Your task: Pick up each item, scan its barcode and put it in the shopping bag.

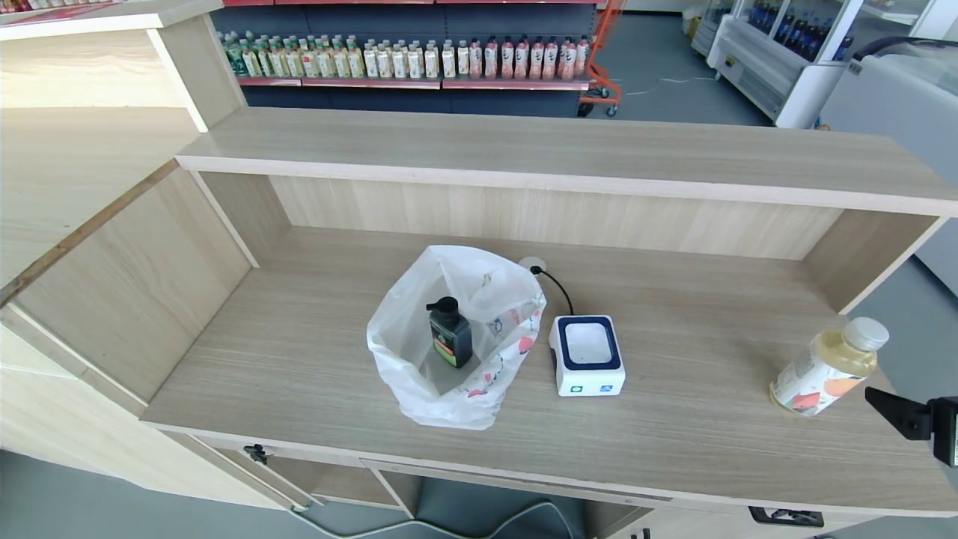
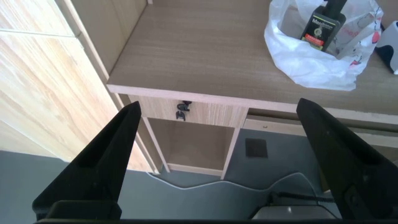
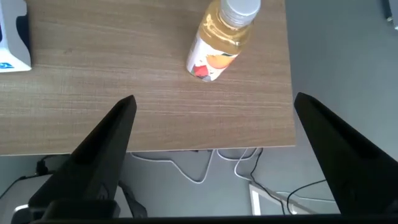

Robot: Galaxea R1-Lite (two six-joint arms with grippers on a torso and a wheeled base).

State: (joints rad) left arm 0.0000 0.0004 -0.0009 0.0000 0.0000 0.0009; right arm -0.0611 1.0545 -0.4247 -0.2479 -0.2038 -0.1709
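My left gripper (image 2: 219, 104) hangs out in front of the desk (image 1: 314, 374), off its left front corner. Its fingers (image 2: 106, 168) are spread wide with nothing between them. My right gripper (image 3: 214, 98) is off the desk's right front edge, fingers (image 3: 93, 162) also wide apart and empty.

The juice bottle (image 1: 827, 367) sits near the desk's right end, just beyond the right gripper and not touching it. It looks upright, but the angle makes that hard to confirm. It has a white cap and pale yellow liquid.

The white shopping bag (image 1: 449, 344) stands mid-desk with its mouth open. A dark pump bottle (image 1: 450, 333) stands upright inside it. The scanner (image 1: 587, 353) is just beside the bag on its right, window facing up. Its black cable (image 1: 557, 288) runs back behind the bag. Scanner and juice bottle are well apart.
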